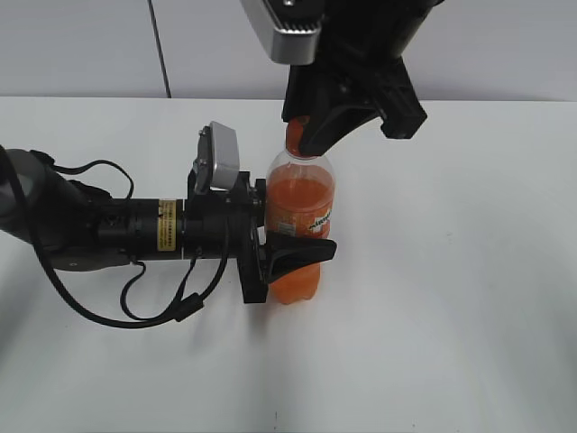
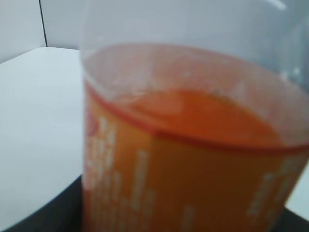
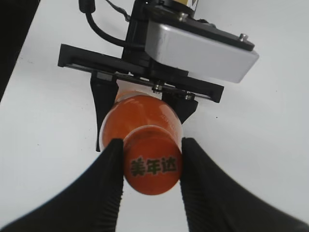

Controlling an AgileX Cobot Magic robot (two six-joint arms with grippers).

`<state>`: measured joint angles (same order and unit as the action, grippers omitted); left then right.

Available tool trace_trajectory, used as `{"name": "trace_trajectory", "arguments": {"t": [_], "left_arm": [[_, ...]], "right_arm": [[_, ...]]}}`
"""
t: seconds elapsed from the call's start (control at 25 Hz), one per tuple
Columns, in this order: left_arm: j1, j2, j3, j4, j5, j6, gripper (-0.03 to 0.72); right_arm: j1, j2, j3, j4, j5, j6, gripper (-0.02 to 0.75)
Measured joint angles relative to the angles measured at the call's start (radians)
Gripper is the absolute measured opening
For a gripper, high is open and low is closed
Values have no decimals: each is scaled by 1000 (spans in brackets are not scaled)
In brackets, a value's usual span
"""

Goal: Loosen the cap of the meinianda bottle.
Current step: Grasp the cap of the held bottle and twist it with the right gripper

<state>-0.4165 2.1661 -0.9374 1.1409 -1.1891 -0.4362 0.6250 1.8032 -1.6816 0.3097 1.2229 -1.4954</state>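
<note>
We see the bottle (image 1: 300,225) standing upright on the white table (image 1: 451,316), our left gripper (image 1: 287,253) clamped around its middle. Above it, our right gripper (image 3: 150,166) pinches the orange cap (image 3: 151,166) between both fingers (image 3: 112,169).

The cap (image 3: 152,166) bears dark characters "美年达".

Tabletop (image 1: 451,316): plain white, matte, evenly lit, faint soft shadows. Behind its far edge a pale grey wall (image 1: 81,45), split by one dark vertical seam (image 1: 160,50) left of centre. Same seam visible in left wrist view.
</note>
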Motion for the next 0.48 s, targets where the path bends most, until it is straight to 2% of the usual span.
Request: {"name": "trace_trajectory", "arguments": {"t": [0.32, 0.48], "left_arm": [[0, 0, 0, 0, 0, 0, 415], [0, 0, 0, -3, 0, -3, 415]], "right_arm": [[0, 0, 0, 0, 0, 51, 277], [0, 0, 0, -2, -1, 75, 326]]}}
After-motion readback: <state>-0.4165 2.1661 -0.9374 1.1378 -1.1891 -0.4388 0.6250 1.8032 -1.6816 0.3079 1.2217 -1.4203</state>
